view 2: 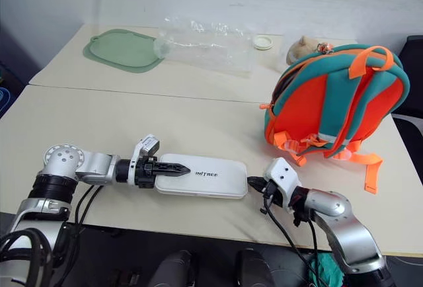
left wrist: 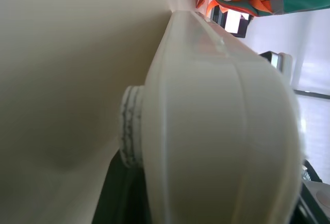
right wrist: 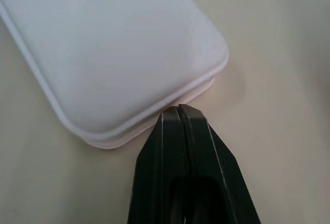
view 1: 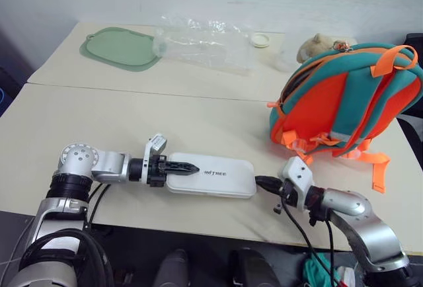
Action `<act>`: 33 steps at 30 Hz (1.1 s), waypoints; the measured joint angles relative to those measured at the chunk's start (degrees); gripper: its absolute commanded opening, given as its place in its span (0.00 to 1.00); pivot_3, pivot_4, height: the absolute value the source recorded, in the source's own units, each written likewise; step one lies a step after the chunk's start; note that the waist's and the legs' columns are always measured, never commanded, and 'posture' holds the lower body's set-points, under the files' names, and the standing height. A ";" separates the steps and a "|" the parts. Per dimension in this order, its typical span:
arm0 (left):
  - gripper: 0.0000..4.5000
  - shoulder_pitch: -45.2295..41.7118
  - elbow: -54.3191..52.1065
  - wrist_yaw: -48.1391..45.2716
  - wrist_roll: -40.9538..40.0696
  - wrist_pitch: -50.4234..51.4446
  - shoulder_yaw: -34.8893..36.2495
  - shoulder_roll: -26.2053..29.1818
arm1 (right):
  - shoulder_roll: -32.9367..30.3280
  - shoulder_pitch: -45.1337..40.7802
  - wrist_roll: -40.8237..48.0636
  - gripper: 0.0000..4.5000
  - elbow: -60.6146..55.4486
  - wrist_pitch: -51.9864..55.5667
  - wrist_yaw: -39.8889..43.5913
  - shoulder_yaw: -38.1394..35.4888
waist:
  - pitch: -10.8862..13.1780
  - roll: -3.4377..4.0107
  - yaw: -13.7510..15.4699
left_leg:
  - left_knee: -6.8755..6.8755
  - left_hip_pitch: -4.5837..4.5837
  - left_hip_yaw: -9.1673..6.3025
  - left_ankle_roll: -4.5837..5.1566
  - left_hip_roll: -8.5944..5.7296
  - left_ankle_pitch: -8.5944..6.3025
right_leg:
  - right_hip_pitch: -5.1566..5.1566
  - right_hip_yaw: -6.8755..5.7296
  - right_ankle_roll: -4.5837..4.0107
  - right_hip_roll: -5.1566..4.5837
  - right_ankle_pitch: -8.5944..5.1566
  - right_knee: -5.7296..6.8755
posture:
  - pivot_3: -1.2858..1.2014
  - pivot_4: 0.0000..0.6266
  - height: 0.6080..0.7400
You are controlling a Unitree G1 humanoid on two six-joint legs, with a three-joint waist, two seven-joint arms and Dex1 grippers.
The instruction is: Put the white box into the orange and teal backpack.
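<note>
White box (view 1: 211, 175) is over the near part of the worktop (view 1: 132, 128), its left end raised off it, with an end effector at each of its short ends. The left end effector (view 1: 182, 167) reaches in level from the box's left end, one black finger lying across the box's top; it is clamped on that end of the box, and the forearm behind it runs straight along the worktop's near edge. The right end effector (right wrist: 179, 109) has its two fingers pressed together, the tips touching the rim of the box's right end; its arm comes up from below the near edge and bends in toward the box.

From the left wrist, the box's rounded end bulges close against the camera, with a ribbed finger pad (left wrist: 131, 126) pressed to its side. From the right wrist, the box's rounded corner and its two-layered rim show plainly.

The box is long and flat with rounded corners and small dark lettering on its lid. Beyond its right end, well apart, the orange and teal backpack (view 1: 347, 98) stands on the worktop. Farther back from the box lie a crinkled clear plastic bag (view 1: 201, 42), a green mat (view 1: 120, 49) and a tan plush toy (view 1: 316, 45).
</note>
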 measured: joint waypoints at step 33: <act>0.27 18.73 -22.56 -53.28 38.56 -54.46 12.82 9.42 | -13.08 -17.22 19.98 0.99 25.12 -7.38 20.39 -23.36 | 0.13 0.24 -0.65 | -0.14 -0.11 0.20 0.48 0.16 -0.28 | -0.11 0.03 -0.09 0.04 0.07 -0.27 | 0.52 0.24 1.00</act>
